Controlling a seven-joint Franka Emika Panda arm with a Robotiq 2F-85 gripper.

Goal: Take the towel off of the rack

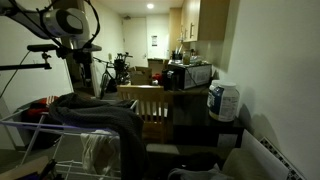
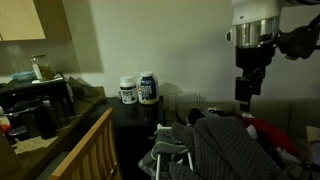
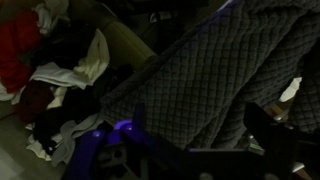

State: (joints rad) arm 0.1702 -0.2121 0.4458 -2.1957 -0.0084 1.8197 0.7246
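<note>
The dark grey quilted towel (image 1: pixel 100 118) lies draped over the thin wire rack (image 1: pixel 25 125). In an exterior view the towel (image 2: pixel 230 150) covers the rack's rods (image 2: pixel 168 155). It fills most of the wrist view (image 3: pixel 210 70). My gripper (image 2: pixel 247 90) hangs above the towel, apart from it. In the wrist view its two fingers stand wide apart over the cloth, and the gripper (image 3: pixel 195 135) is open and empty.
A red fabric item (image 3: pixel 15 45) and a whitish cloth (image 3: pixel 93 55) lie in a clothes pile beside the towel. A wooden slatted chair (image 1: pixel 145 105) stands behind the rack. White jars (image 2: pixel 140 88) stand on a dark side table. A kitchen counter (image 2: pixel 40 105) holds appliances.
</note>
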